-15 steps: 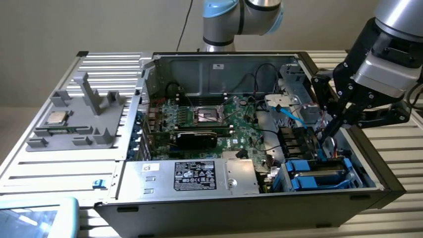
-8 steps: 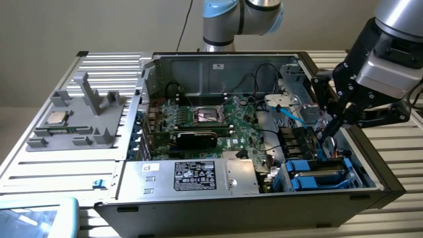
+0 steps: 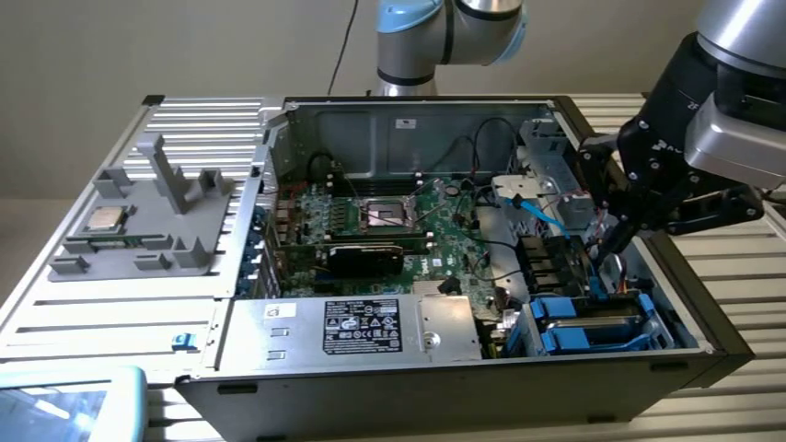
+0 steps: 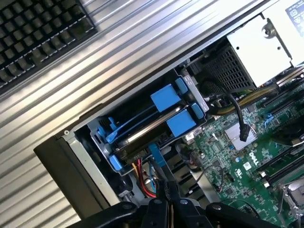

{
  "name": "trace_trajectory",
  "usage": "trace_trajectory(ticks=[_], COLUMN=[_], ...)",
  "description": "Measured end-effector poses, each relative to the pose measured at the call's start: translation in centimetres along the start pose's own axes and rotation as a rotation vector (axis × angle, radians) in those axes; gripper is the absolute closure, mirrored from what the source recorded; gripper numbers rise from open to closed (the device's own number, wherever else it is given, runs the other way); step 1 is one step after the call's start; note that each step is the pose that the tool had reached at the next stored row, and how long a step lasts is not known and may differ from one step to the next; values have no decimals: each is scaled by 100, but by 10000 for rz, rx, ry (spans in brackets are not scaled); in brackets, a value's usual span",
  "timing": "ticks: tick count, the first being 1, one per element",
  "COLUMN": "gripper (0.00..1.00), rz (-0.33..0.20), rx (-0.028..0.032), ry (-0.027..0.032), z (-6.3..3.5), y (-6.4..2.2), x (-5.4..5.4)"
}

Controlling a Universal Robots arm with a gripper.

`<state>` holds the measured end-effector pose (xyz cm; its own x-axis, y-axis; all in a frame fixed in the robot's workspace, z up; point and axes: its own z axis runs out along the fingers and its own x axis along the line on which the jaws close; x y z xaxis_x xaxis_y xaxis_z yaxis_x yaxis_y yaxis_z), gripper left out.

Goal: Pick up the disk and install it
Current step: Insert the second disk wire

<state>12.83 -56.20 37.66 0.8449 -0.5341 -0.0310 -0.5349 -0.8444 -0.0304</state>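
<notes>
The disk [image 4: 145, 130] sits edge-on in the drive cage at the corner of the open computer case, its silver side framed by bright blue carrier parts [image 4: 183, 124]. In the exterior view the disk [image 3: 592, 322] lies in that cage at the case's front right. My gripper [image 3: 606, 247] hangs just above and behind the cage, inside the case's right edge. In the wrist view the gripper [image 4: 168, 187] is shut, its black fingers pressed together with nothing visibly between them. The tips stand close beside a blue flat cable [image 4: 156, 159] and some red and yellow wires below the cage.
A silver power supply box [image 3: 368, 327] with a black label fills the case's front. The green motherboard [image 3: 406, 230] lies in the middle. A grey fixture [image 3: 147, 221] holding a processor chip [image 3: 102, 219] stands on the slatted table at the exterior view's left. A black keyboard [image 4: 38, 33] lies outside the case.
</notes>
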Motion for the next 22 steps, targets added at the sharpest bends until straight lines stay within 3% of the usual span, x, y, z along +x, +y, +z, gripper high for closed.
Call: trace_trajectory(ticks=[18,22], gripper=[89,89], rz=[-3256,-3355], rx=[-51,-53], ry=[-45,-52], z=[0,0], y=[0,-1], x=[0,1])
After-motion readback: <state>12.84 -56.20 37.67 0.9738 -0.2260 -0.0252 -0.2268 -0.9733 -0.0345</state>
